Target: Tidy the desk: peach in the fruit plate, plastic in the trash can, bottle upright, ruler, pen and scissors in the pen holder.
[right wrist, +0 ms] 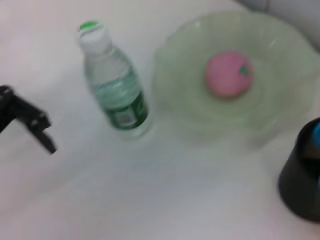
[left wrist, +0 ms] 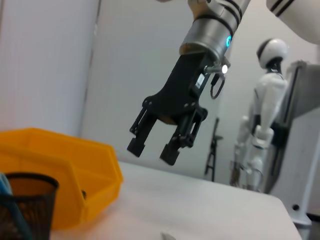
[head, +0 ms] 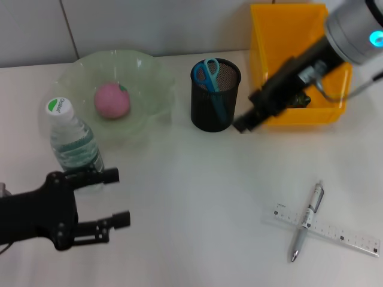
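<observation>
Our right claw [head: 246, 122] hangs in the air just past the black mesh pen holder [head: 215, 95], in front of the yellow trash can [head: 297, 66]. In the left wrist view we see this claw [left wrist: 151, 148] with its two black fingers [left wrist: 174, 148] apart and nothing between them. It is up above the white desk [head: 197, 203], not touching it.

Our left claw [head: 116, 197] is low on our left side, near the front of the desk. Its two thin fingers [head: 103, 176] are spread apart and hold nothing. The top finger looks very close to the bottom of the water bottle [head: 73, 143], but we cannot tell if it touches.

The bottle stands upright with its white and green cap on top. Just behind it sits the pale green fruit plate [head: 149, 75], and the pink peach [head: 112, 100] lies in the middle of it.

The scissors [head: 211, 75] with blue handles stand in the pen holder, handles up. Something dark lies inside the trash can, but we cannot tell what it is.

The pen [head: 306, 220] and the clear ruler [head: 335, 234] lie on the desk on our right side, well apart from the pen holder. The pen lies across the ruler like an X.
</observation>
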### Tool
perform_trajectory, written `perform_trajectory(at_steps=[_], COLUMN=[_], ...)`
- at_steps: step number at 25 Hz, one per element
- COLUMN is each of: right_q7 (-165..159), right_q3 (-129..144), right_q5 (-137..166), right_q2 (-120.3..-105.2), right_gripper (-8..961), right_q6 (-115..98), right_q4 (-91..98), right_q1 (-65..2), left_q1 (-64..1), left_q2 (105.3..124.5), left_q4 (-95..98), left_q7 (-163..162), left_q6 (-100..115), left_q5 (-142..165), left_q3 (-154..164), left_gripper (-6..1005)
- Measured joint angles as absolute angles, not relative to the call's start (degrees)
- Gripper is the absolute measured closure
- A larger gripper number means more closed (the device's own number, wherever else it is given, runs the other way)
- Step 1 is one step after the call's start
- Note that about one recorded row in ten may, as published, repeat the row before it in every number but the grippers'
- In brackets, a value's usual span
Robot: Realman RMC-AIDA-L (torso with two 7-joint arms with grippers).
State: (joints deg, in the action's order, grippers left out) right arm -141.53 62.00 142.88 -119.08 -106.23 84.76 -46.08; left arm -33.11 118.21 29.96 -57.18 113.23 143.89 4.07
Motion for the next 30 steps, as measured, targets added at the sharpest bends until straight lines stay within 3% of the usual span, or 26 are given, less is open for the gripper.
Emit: perform_trajectory(at_steps=[8, 30], right_q7=[-131.6, -128.2], right_q3=[62.4, 75.6], right_q5=[140.8, 150.2], right_q2=[-118.95, -119.25], right_gripper=[261, 263], right_q6=[-113.8, -111.7], right_q4=[86.1, 82.9], right_q1=[-42.1, -40.3], left_q1=[-32.3, -31.4], left_q2=[118.32, 118.49], left_q4=[34.7, 35.0], left_q7=[-60.6, -59.8], left_q6=[112.6, 111.2], left_q5=[143.9, 143.7], left_q3=[13.6, 14.9], left_gripper=[185, 185])
